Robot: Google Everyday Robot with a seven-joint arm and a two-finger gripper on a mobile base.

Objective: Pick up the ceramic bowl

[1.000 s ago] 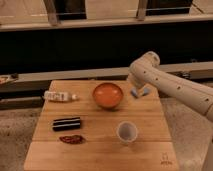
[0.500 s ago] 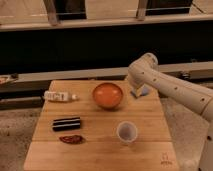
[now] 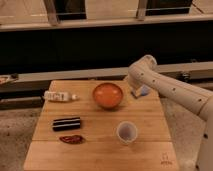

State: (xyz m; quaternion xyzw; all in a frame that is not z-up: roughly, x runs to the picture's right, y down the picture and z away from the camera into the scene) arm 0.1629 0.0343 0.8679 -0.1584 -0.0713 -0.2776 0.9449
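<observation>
The ceramic bowl [image 3: 107,95] is round, glossy and orange-red. It sits upright at the back middle of the wooden table [image 3: 100,155]. My gripper [image 3: 139,91] hangs at the end of the white arm [image 3: 165,87], just right of the bowl and close to its rim, low over the table's back right corner. Its bluish fingers stand open with nothing between them. The gripper and the bowl do not touch.
A white cup [image 3: 127,132] stands in front of the bowl, to the right. A white bottle [image 3: 59,96] lies at the back left. A dark oblong packet [image 3: 67,123] and a small red item [image 3: 72,139] lie at the front left. A dark ledge runs behind the table.
The arm has sunk slightly and edged a little left toward the bowl. The bowl and the other items have not moved.
</observation>
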